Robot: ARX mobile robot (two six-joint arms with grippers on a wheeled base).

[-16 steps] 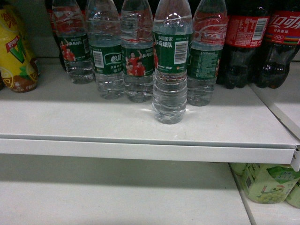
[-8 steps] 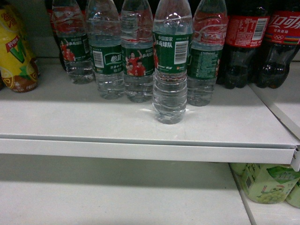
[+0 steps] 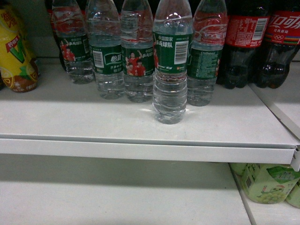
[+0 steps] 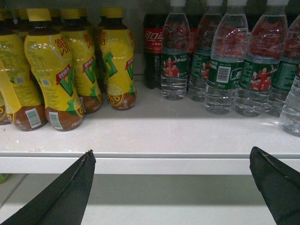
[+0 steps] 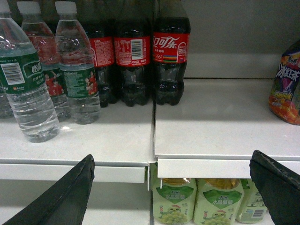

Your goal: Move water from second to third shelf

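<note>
Waiting | clear ribbed green-labelled water bottle (image 3: 169, 70) unmoved on shelf (nothing done) | left gripper (image 4: 171, 187), right gripper (image 5: 171, 187) below it, spread wide, empty

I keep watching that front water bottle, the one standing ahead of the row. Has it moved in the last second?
No. The front water bottle stands at the same spot behind the shelf's front edge, beside the same neighbouring bottles.

Clear ribbed glossy plastic water (image 3: 169, 61); matt white shelf (image 3: 140, 126).
</note>
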